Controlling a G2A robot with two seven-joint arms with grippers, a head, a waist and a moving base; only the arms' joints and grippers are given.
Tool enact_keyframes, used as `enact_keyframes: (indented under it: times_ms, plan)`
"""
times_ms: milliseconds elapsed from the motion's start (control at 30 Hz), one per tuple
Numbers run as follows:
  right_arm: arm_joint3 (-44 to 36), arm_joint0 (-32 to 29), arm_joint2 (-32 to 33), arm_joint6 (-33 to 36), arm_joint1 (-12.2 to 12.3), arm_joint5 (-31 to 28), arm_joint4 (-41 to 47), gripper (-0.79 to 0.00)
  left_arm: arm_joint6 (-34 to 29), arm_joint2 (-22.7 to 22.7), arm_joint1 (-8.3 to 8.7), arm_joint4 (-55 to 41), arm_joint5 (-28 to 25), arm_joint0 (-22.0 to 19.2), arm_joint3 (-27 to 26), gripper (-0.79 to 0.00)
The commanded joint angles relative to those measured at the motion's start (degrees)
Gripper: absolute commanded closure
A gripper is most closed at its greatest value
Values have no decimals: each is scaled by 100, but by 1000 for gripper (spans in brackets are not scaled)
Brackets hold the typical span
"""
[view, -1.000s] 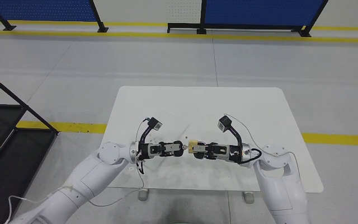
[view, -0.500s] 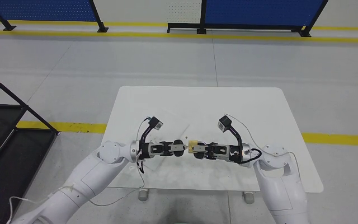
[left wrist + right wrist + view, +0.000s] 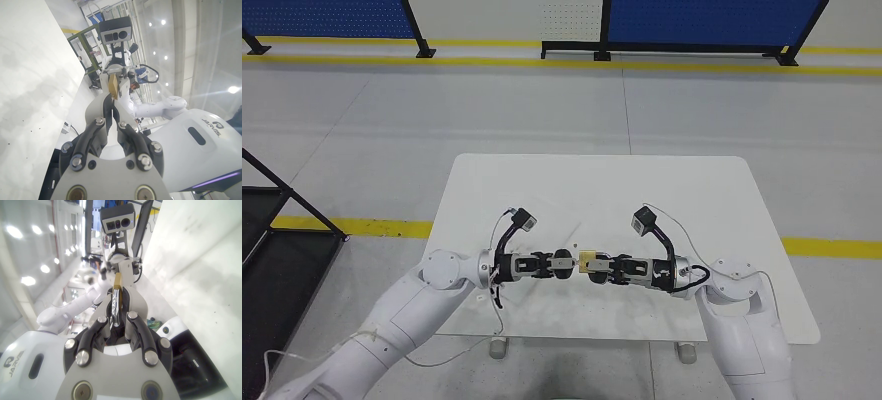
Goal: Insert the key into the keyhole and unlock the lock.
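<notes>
Above the white table's (image 3: 642,200) front middle, the two arms meet tip to tip. My right gripper (image 3: 598,265) is shut on the padlock (image 3: 585,261), a brass body with a chrome shackle. In the right wrist view the shackle (image 3: 115,308) sits between that gripper's (image 3: 117,293) fingers and the brass body (image 3: 117,280) sticks out past them. My left gripper (image 3: 567,263) is shut on the thin metal key (image 3: 112,103), held edge-on between its pads. From the left gripper (image 3: 112,100) the key's tip reaches the brass lock (image 3: 113,86); how deep it sits is hidden.
A black rack (image 3: 262,250) stands on the floor left of the table. Blue panels on black feet (image 3: 692,20) line the far side, beyond yellow floor tape. The tabletop around and behind the grippers is bare.
My left arm has edged to the right, and its open gripper has closed on the key. The right arm has kept still with the lock.
</notes>
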Motion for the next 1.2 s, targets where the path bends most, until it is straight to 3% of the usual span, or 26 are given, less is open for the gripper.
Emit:
enact_keyframes:
  times_ms: [0, 567, 1167]
  plan:
    - [0, 0, 0, 0, 0, 0, 0, 0, 1, -7, -14, 18, 17, -6, 11, 0]
    - [0, 0, 0, 0, 0, 0, 0, 0, 68, -277, -52, 425, -602, 235, -71, 0]
    - [0, 0, 0, 0, 0, 0, 0, 0, 630, -512, -83, 1398, -999, 463, -393, 0]
